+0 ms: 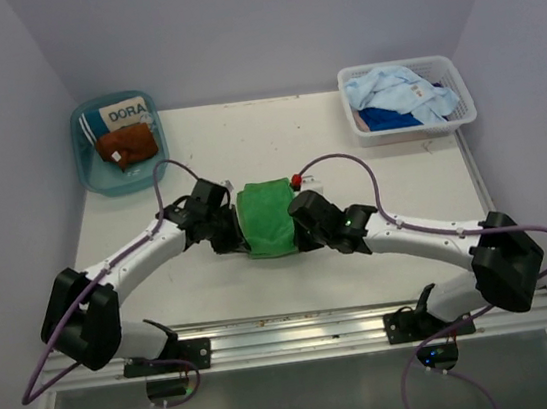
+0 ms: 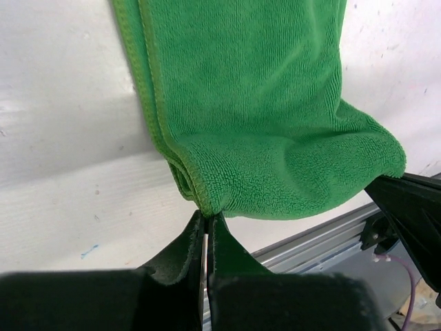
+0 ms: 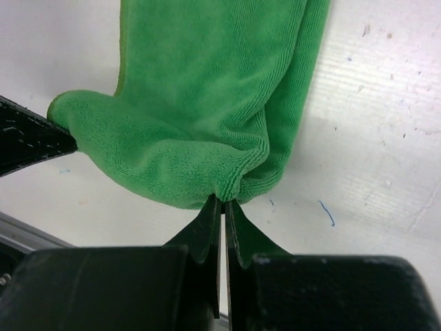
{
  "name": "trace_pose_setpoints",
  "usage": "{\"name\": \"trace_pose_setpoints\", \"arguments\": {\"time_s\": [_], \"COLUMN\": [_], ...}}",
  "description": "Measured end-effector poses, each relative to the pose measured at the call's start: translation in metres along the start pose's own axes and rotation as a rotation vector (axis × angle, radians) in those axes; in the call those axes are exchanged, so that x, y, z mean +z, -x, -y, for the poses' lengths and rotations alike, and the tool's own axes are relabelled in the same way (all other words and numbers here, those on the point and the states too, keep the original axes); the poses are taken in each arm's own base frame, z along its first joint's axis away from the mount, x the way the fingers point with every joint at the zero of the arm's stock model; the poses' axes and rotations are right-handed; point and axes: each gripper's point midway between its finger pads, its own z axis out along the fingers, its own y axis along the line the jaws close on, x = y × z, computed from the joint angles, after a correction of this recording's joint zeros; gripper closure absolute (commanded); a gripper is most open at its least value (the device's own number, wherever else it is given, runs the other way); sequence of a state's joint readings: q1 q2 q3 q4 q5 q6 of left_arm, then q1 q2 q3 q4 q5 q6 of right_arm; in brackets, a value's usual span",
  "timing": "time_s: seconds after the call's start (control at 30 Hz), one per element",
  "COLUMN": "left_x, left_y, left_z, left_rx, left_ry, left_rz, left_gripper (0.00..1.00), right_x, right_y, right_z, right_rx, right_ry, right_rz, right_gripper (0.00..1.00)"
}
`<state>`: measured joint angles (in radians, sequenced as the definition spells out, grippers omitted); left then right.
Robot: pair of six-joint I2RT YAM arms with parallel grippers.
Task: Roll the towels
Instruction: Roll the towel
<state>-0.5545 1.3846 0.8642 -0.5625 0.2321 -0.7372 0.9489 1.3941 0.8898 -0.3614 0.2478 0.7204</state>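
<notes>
Top view: holds the folded green towel (image 1: 268, 220) between left gripper (image 1: 236, 234) and right gripper (image 1: 303, 231); seemingly no roll formed yet, blue towels (image 1: 395, 93) heaped in the white basket (image 1: 459, 118) far beyond. Left wrist: pinches shut on a plush, stitched-hem corner at the jaw tips. Right wrist: clamps the opposite soft, doubled corner.

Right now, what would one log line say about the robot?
green towel: folded, near edge held up | left gripper: shut on its edge | right gripper: shut on its edge
</notes>
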Motion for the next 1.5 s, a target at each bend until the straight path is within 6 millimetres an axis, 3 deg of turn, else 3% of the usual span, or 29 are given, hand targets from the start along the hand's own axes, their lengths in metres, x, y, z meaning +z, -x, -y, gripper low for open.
{"name": "trace_pose_setpoints", "arguments": {"time_s": [0.2,0.43,0.7,0.83,0.9,1.03,1.13,1.3,1.37,1.5], "left_x": [0.001,0.015,0.033,0.026,0.018,-0.003,-0.011,0.005,0.015,0.034], "left_y": [0.022,0.035,0.056,0.073,0.079,0.085,0.083,0.063,0.058,0.053], "left_z": [-0.004,-0.010,-0.017,-0.017,-0.015,-0.004,0.013,0.030,0.028,0.020], "left_rx": [-0.028,-0.045,-0.056,-0.049,-0.045,-0.029,-0.008,0.016,0.013,0.001], "left_ry": [0.012,0.046,0.113,0.150,0.154,0.121,0.057,-0.022,-0.023,-0.001], "left_rz": [0.025,0.014,0.034,0.095,0.133,0.195,0.218,0.158,0.131,0.092], "left_gripper": [1.00,1.00,0.77,0.68,0.68,0.71,0.74,0.78,0.79,0.80], "right_x": [0.010,0.035,0.065,0.076,0.078,0.077,0.071,0.044,0.032,0.027], "right_y": [0.018,0.026,0.033,0.037,0.038,0.041,0.045,0.065,0.073,0.072], "right_z": [0.004,0.014,0.029,0.033,0.034,0.032,0.030,0.019,0.013,0.006], "right_rx": [-0.009,-0.011,0.015,0.029,0.031,0.024,0.018,0.024,0.024,0.014], "right_ry": [-0.026,-0.068,-0.119,-0.130,-0.131,-0.127,-0.118,-0.071,-0.046,-0.026], "right_rz": [0.017,-0.002,-0.029,-0.042,-0.046,-0.048,-0.039,0.025,0.056,0.060], "right_gripper": [1.00,1.00,1.00,1.00,0.90,0.70,0.69,0.77,0.84,0.86]}}
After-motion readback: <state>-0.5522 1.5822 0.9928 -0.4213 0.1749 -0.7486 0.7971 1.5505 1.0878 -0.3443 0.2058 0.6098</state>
